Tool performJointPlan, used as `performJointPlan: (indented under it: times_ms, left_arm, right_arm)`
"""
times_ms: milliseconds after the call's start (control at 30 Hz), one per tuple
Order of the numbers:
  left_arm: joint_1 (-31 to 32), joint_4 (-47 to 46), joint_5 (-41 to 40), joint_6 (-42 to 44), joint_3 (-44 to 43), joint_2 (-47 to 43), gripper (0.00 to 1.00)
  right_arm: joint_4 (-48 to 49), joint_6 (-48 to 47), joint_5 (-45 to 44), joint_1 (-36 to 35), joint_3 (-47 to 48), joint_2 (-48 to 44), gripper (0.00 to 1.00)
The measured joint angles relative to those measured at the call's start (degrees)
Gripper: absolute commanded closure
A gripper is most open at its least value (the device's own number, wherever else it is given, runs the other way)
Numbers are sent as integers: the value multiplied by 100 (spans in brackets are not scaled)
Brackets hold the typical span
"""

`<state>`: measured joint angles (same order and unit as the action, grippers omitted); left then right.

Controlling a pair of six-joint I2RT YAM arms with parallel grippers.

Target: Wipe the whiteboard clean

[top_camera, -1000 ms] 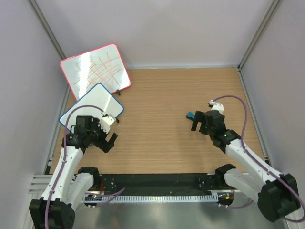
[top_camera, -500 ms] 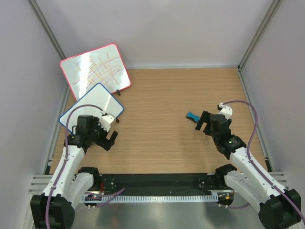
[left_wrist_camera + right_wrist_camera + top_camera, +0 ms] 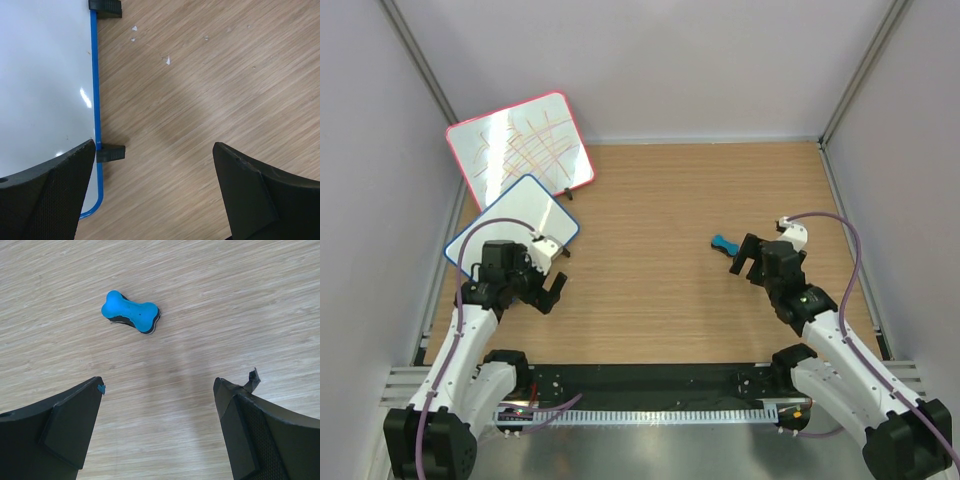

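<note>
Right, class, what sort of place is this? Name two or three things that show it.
Probably a robot test cell: a left arm and right arm bolted at the edge of a wooden table, plain walls boxing it in, and only props out: the whiteboard, a red-framed board, a blue eraser.

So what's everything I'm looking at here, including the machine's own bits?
Small rectangular blue-framed whiteboard: one, white and clean-looking, table's left side, just beyond the left gripper.
Larger pink-framed whiteboard: one, orange-yellow scribbles, back left corner.
Blue bone-shaped eraser: one, lying right of centre, ahead of the right gripper.
Wooden table: one, light brown, under everything.
Left gripper: one, black, open, empty.
Right gripper: one, black, open, empty.
</note>
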<state>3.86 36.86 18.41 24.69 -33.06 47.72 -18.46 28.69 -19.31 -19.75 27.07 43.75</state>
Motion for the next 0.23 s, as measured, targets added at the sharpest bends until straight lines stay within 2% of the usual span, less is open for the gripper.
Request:
performJointPlan:
  times_ms: [233]
  left_arm:
    - [0,-4,-4,-31,0,0,0]
  right_arm:
    - [13,-4,28,0,-35,-63,0]
